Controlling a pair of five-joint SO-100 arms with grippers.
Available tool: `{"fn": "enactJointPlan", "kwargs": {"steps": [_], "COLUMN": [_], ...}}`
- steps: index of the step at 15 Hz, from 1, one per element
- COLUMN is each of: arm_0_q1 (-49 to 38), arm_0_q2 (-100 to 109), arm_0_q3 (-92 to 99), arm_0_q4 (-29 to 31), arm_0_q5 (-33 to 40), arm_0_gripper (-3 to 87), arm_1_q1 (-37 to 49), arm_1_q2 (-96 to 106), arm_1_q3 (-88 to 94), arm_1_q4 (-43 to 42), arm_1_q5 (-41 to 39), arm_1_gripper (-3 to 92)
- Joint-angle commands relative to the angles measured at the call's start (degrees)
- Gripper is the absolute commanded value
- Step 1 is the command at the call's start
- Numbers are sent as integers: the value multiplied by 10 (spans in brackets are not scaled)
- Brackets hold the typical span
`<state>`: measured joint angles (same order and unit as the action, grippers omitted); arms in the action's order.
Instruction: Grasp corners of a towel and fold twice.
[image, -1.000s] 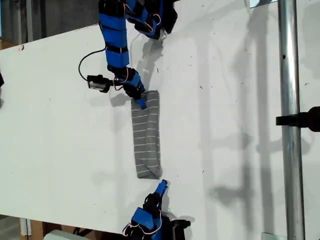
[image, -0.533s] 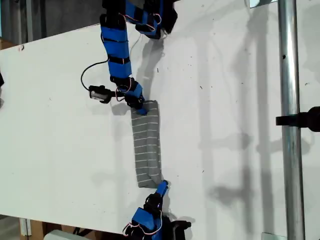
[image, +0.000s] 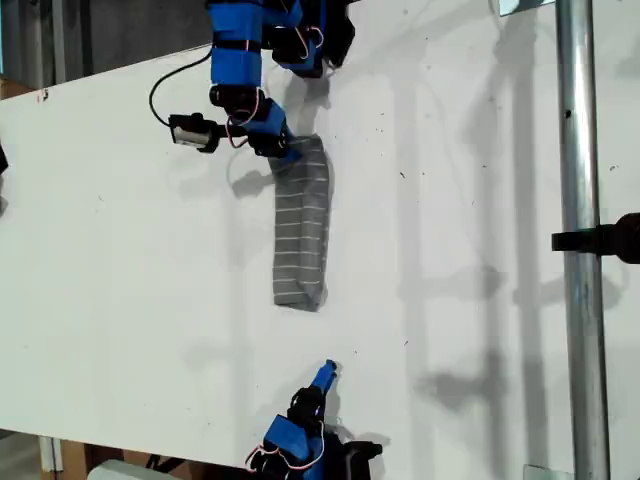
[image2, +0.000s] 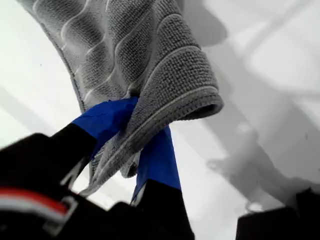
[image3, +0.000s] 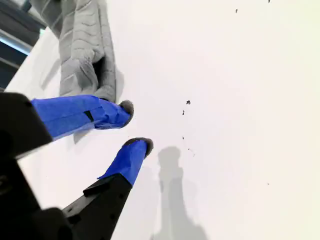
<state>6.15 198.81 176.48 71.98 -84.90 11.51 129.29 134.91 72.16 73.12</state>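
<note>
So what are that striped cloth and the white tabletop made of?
The towel looks like soft knitted or terry fabric, matte grey: a nubbly looped weave and stitched hem show up close. The table seems a hard, smooth painted or laminated board, faintly scuffed and speckled; I can't tell which.

A white bench spreads beneath the tool, and a metal pole stands well apart from it.
</note>
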Motion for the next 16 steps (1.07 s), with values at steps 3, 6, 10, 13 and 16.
{"fn": "enactJointPlan", "kwargs": {"steps": [3,6,10,13,16], "arm_0_q1": [3,1,2,4,4], "arm_0_q2": [3,3,3,3,3], "arm_0_q3": [-17,-21,-24,-25,-22], "arm_0_q4": [-2,-4,-4,-5,-5], "arm_0_q5": [6,8,6,2,0], "arm_0_gripper": [114,115,115,115,116], "arm_1_q1": [-62,-62,-58,-58,-54], "arm_1_q2": [283,121,-117,-258,-431], "arm_1_q3": [11,-51,-216,-271,-325], "arm_1_q4": [163,-98,-244,-343,-434], "arm_1_q5": [54,-7,-54,-60,-64], "arm_1_gripper": [-1,-1,-1,-1,-1]}}
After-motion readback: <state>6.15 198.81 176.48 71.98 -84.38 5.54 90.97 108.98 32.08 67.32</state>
